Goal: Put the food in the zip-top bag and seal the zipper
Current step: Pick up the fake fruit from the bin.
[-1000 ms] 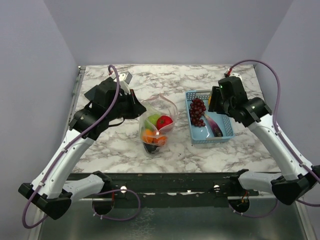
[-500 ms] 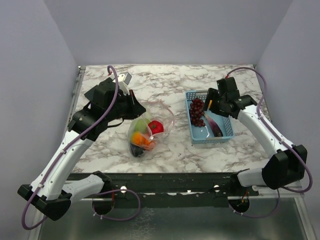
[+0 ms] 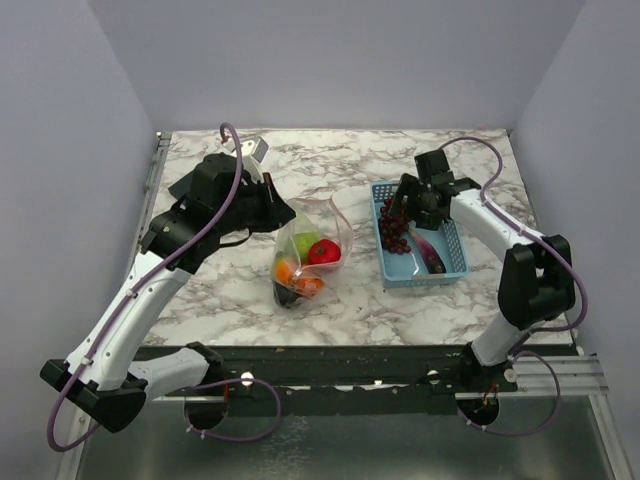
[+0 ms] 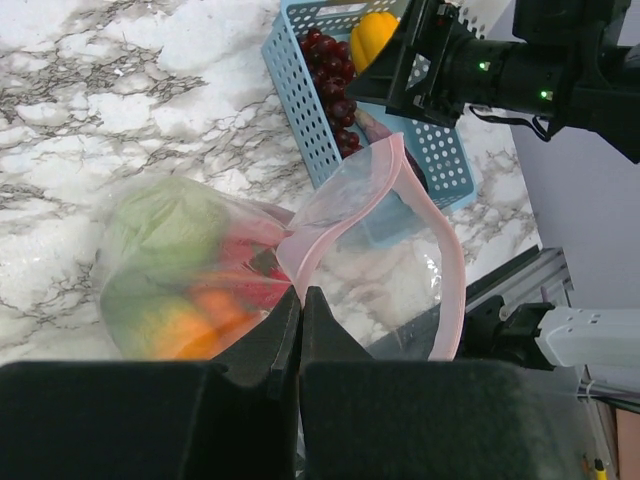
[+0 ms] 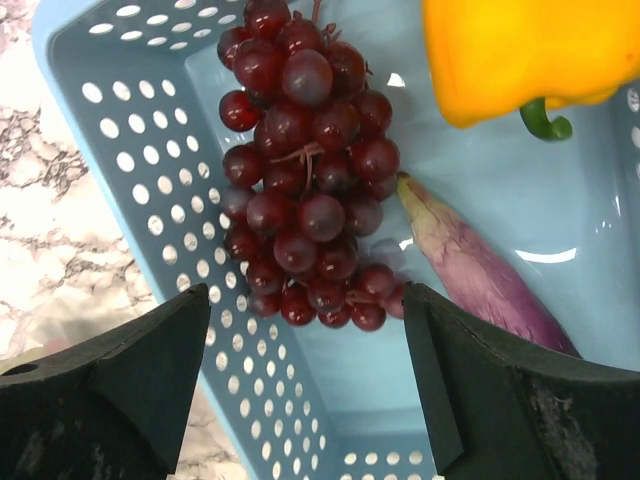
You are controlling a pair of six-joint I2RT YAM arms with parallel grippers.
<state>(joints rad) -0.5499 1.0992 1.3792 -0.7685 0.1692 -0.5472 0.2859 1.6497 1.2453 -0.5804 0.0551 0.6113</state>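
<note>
Left claw [image 4: 300,300]: pressed together, pinching the zip-top bag [image 4: 385,270] at a fold of its mouth edge — the pink zipper [image 4: 345,215] loops out from the pinch and the mouth gapes.
Left arm: rises from its base, bends inward over the left half of the counter [image 3: 330,160], wrist turned toward the middle.
Right claw [image 5: 308,300]: spread wide, pointing down into the basket [image 5: 130,120], one finger on each side of the lower end of the grapes [image 5: 305,180]; nothing gripped.
Right arm: elbow folded sharply near the counter's right edge, forearm stretched back and inward to the basket's far left corner.
Bag: at the counter's middle, filled end toward the near edge.
In the bag: green cabbage [image 3: 305,242], red tomato [image 3: 324,251], orange pumpkin [image 3: 287,270]; a dark piece at the bottom — cannot tell what.
In the basket: grapes along the left wall, a purple eggplant [image 5: 480,275] just beside them, a yellow piece [image 5: 520,50] at the far end.
Basket: light blue, slotted, right of the bag and apart from it.
</note>
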